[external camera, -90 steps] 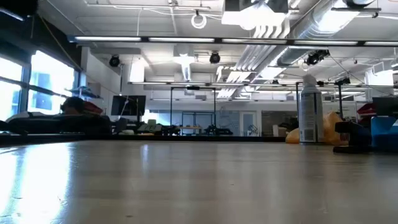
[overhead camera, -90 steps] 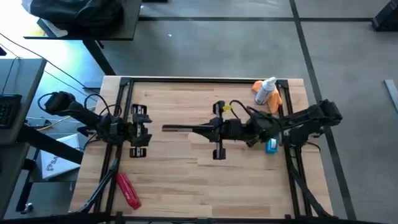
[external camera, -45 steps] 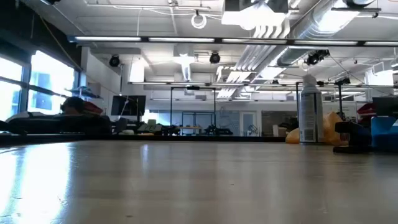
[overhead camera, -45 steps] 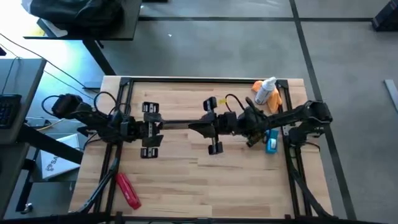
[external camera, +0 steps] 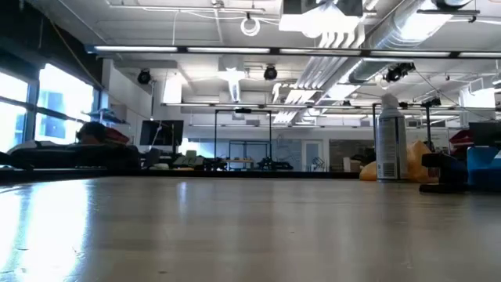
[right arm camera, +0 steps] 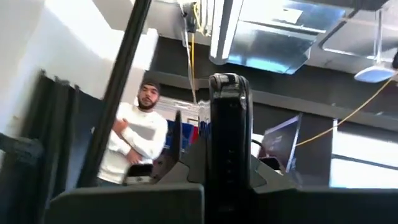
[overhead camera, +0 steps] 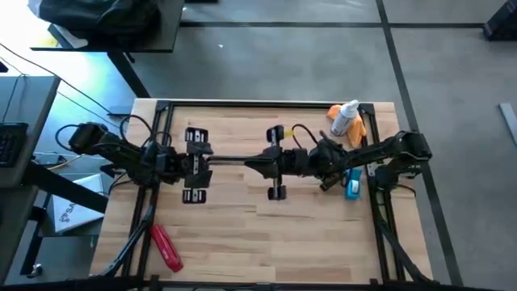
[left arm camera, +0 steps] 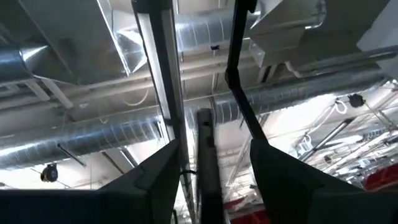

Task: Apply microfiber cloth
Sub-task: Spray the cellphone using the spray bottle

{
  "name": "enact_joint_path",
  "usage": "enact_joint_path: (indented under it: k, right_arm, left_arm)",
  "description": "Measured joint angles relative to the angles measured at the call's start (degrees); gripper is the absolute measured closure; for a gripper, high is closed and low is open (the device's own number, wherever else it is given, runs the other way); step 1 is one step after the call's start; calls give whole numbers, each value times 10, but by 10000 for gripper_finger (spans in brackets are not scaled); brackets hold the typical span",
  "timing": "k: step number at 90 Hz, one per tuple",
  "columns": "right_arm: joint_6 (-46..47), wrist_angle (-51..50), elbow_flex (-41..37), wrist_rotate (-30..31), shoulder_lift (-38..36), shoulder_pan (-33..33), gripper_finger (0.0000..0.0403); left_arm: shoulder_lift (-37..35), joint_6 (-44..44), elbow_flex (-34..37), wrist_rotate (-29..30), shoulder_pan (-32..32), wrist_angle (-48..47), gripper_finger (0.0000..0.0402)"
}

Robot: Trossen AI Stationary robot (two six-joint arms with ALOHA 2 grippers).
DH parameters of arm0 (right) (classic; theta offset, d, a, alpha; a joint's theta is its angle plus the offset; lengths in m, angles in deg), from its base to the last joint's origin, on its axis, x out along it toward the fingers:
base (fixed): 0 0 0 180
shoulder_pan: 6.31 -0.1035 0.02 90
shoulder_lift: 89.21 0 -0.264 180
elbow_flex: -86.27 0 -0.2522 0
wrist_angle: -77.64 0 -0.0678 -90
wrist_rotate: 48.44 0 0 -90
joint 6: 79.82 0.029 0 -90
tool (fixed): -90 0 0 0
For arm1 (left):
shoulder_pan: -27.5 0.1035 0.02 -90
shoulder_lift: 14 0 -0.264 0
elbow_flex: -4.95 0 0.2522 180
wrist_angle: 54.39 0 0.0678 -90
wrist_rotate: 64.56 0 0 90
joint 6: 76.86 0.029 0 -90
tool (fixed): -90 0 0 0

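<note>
Both pincers (overhead camera: pixel 230 164) clear of microfiber cloth (overhead camera: pixel 356 132)

My left arm reaches in from the left side of the table and lies stretched toward the middle, its left end effector (overhead camera: pixel 196 164) held with the fingers spread apart across the table's depth. My right arm comes in from the right side, folded low and stretched leftward, so my right end effector (overhead camera: pixel 276 162) sits near mid-table facing the left one, with its fingers closed on a thin dark object. The two end effectors are near each other but not touching.
</note>
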State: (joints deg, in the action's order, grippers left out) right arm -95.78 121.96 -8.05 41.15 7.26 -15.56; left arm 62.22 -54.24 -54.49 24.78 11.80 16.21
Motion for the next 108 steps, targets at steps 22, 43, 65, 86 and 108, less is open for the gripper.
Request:
enact_joint_path:
  k: [22, 43, 65, 86, 108]
  right_arm:
    - [-2, 0, 0, 0, 0, 0, 403]
    - [1, 12, 0, -20, 1, -1, 403]
    - [4, 24, 0, -33, 1, -3, 403]
    - [-2, 34, 0, -33, 1, -3, 403]
    - [-11, 5, 26, -34, 1, -3, 403]
  left_arm:
    - [24, 9, -26, 2, 1, 0, 268]
    - [30, 4, -32, -51, 0, 12, 311]
    - [33, 6, -32, -72, -4, 35, 338]
    - [46, 2, -33, -74, 5, 56, 339]
    - [47, 2, -49, -79, 7, 53, 339]
